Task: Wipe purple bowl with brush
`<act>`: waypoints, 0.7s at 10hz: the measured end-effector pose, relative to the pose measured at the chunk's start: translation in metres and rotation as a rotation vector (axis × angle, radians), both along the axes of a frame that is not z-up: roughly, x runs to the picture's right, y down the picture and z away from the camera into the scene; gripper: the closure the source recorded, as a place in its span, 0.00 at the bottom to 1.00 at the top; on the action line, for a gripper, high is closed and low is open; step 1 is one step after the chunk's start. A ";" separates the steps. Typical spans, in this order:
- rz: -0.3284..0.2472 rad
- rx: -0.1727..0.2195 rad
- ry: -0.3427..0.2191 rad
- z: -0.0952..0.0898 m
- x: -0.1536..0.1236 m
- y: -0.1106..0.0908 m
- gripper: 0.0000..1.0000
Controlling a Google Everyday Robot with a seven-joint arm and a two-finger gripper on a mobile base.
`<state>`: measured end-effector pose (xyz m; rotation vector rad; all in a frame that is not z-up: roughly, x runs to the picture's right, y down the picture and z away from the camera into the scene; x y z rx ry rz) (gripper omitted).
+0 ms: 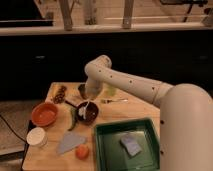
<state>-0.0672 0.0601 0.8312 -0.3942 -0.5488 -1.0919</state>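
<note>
Tool (90, 98) hangs just above the purple bowl (89, 115), which sits left of centre on the wooden surface (117, 111), midway between its far and near edges. Whether the tool is clamped cannot be told. The brush (83, 107) slants, white bristly head down, into the glossy round bowl directly below.

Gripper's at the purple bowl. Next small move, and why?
Probably a short sideways sweep of the brush across the inside of the purple bowl. The gripper hangs just above the bowl's back rim, and the brush's white head seems to lie inside the bowl, so further descent looks unneeded.
</note>
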 end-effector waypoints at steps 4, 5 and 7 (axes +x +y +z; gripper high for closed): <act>0.032 -0.042 0.058 0.012 0.035 0.021 0.99; 0.048 -0.047 0.081 0.015 0.046 0.019 0.99; 0.082 -0.042 0.116 0.025 0.061 0.005 0.99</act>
